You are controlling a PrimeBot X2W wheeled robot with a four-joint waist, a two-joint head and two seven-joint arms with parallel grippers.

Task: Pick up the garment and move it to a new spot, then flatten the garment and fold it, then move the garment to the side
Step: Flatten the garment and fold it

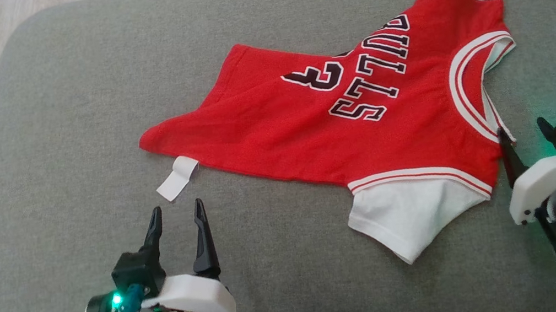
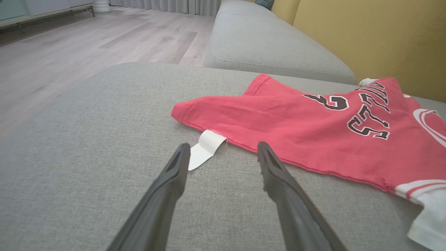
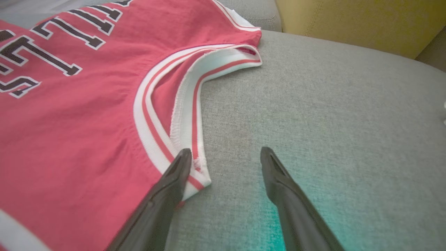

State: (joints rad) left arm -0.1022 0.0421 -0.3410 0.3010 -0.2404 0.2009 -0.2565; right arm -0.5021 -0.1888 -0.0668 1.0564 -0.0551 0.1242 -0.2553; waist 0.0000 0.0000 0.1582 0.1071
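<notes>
The red jersey point(image 1: 337, 107) lies flat, lettering up, on the grey cushion point(image 1: 56, 129), its white tag point(image 1: 178, 178) sticking out at the hem. My left claw point(image 1: 176, 208) is spread just short of that tag, holding nothing. My right claw point(image 1: 521, 127) is spread too, one finger at the striped collar's corner, the other over bare cushion.
</notes>
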